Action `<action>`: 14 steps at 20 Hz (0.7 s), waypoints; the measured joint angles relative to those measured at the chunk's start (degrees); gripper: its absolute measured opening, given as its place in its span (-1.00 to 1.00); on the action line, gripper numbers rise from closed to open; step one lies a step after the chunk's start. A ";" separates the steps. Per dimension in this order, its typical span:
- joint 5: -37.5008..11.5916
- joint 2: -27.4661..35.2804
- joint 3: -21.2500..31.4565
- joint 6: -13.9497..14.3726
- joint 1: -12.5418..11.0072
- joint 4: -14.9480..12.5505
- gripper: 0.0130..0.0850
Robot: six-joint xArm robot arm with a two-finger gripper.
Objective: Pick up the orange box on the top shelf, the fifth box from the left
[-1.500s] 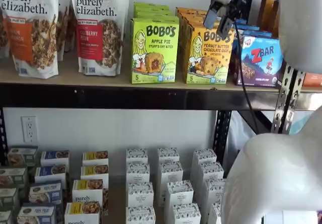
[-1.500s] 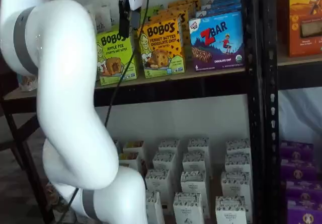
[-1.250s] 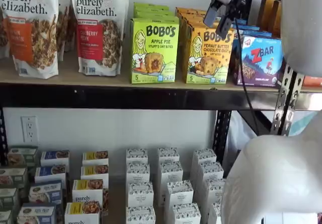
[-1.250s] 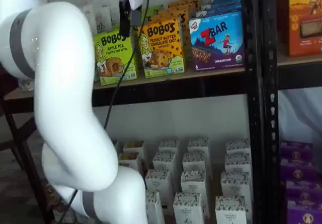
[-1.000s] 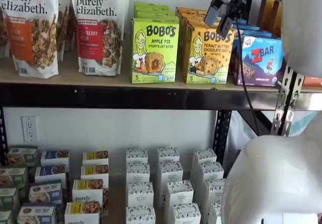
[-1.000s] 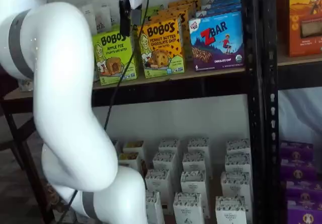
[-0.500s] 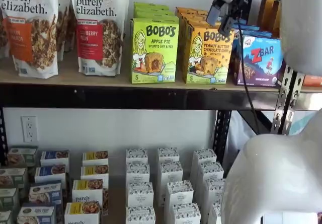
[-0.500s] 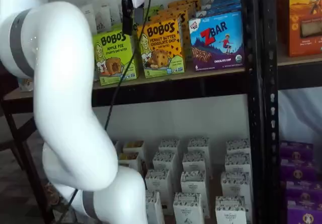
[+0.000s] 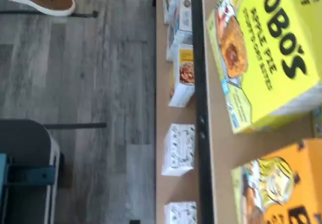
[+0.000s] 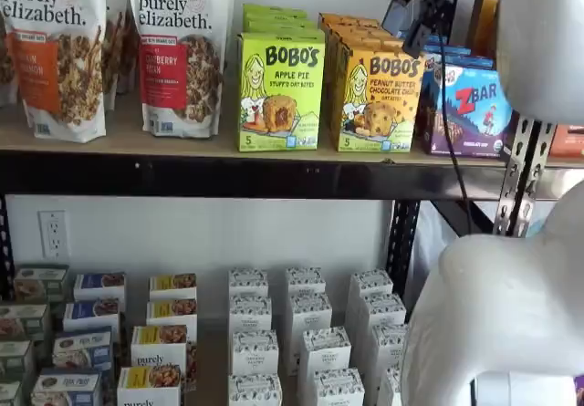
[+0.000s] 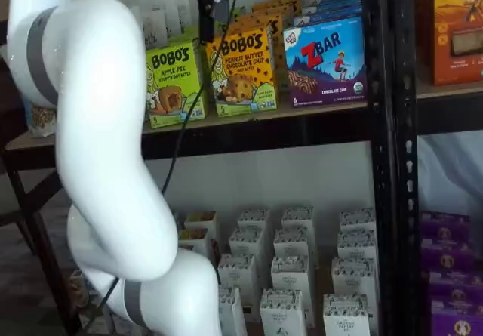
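Observation:
The orange box (image 10: 379, 96), printed BOBO'S Peanut Butter Chocolate Chip, stands upright at the front of a row on the top shelf (image 10: 137, 139). It shows in both shelf views (image 11: 241, 72) and partly in the wrist view (image 9: 282, 189). My gripper (image 10: 409, 21) hangs in front of and above the box's upper right corner, apart from it. A gap shows between its two black fingers and nothing is in them. In a shelf view only one finger (image 11: 205, 7) shows, side-on, above the box's upper left corner.
A lime-green Bobo's Apple Pie box (image 10: 280, 91) stands left of the orange box and a ZBar box (image 10: 470, 105) right of it. Granola bags (image 10: 181, 50) stand further left. Small white boxes (image 10: 301, 333) fill the lower level. Black uprights (image 11: 385, 124) flank the shelf's right end.
My gripper has turned about a quarter turn, almost in place. The boxes have not moved.

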 joint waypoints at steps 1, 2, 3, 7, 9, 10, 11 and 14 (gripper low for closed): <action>-0.54 0.43 -0.30 -0.40 -0.21 -0.43 1.00; -1.36 0.99 -0.62 -0.99 -0.56 -0.88 1.00; -2.07 1.65 -1.07 -1.60 -0.98 -1.25 1.00; -3.67 4.74 -3.76 -3.62 -2.97 -0.98 1.00; -4.94 5.85 -4.66 -4.04 -3.22 -1.10 1.00; -5.33 6.42 -5.14 -4.06 -3.09 -1.34 1.00; -5.77 6.87 -5.45 -4.00 -2.85 -1.61 1.00; -7.68 7.15 -5.08 -3.62 -1.96 -2.22 1.00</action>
